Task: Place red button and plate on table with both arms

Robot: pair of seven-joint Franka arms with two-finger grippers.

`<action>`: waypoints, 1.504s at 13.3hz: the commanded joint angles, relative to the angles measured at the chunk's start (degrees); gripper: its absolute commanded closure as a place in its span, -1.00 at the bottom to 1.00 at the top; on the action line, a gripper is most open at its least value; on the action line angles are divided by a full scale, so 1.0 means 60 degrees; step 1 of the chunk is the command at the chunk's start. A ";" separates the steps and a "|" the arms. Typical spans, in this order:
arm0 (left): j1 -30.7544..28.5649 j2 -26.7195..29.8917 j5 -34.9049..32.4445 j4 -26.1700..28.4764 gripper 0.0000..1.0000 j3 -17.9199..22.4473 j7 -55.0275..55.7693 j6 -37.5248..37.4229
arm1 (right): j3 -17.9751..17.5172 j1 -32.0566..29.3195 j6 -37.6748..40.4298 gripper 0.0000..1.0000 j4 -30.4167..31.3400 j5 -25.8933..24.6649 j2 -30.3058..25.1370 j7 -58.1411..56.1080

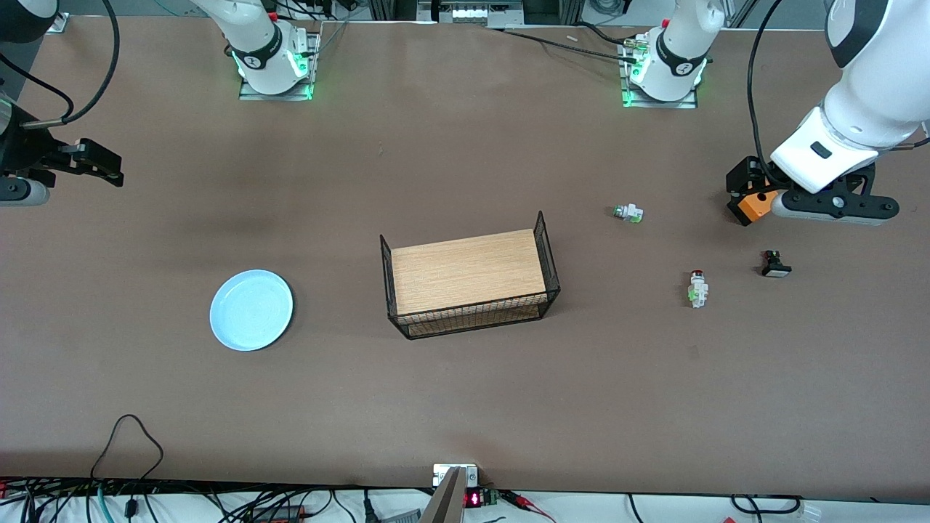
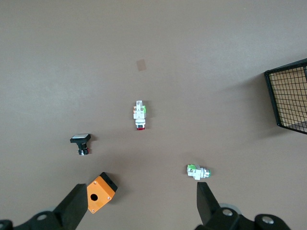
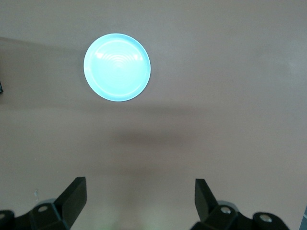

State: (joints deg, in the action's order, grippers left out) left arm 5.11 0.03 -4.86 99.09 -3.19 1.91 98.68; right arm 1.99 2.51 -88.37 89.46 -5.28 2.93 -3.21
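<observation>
Cut off and hidden parts of the scene

In the front view the right gripper (image 1: 109, 173) was cropped by the frame's edge, and the left gripper (image 1: 748, 190) sat mostly hidden under its own white wrist, partly covering the orange box (image 1: 755, 205). Both wrist views cut the fingers (image 2: 205, 201) off at the frame edge. The rack (image 2: 289, 96) showed only a mesh corner in the left wrist view.

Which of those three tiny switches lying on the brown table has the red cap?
The white block-shaped switch with the round red cap, the one nearest the front camera. The white switch with a green end lies farther away; the black switch with a white cap lies beside the red-capped one.
</observation>
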 commanded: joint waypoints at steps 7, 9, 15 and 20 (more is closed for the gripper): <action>-0.0030 -0.0151 0.0136 -0.0299 -1.00 0.0019 -0.0054 -0.0201 | 0.0006 -0.0170 0.0974 -1.00 -0.0363 0.0529 0.0245 0.0051; -0.0016 -0.0166 0.0136 -0.0313 -1.00 0.0019 -0.0054 -0.0187 | 0.0005 -0.0170 0.0916 -1.00 -0.0363 0.0529 0.0259 0.0052; 0.0042 -0.0181 0.0034 -0.0357 -1.00 -0.0010 0.0078 -0.0128 | 0.0005 -0.0156 0.0842 -1.00 -0.0480 0.0500 0.0333 0.0081; 0.0101 -0.0269 -0.0010 -0.0401 -1.00 -0.0377 0.0063 -0.0128 | 0.0005 -0.0141 0.0842 -1.00 -0.0612 0.0470 0.0435 0.0095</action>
State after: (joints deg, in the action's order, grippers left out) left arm 5.41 -0.57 -4.86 98.67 -5.44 1.96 98.71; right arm 2.30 1.98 -84.10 87.62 -3.00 4.54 -3.18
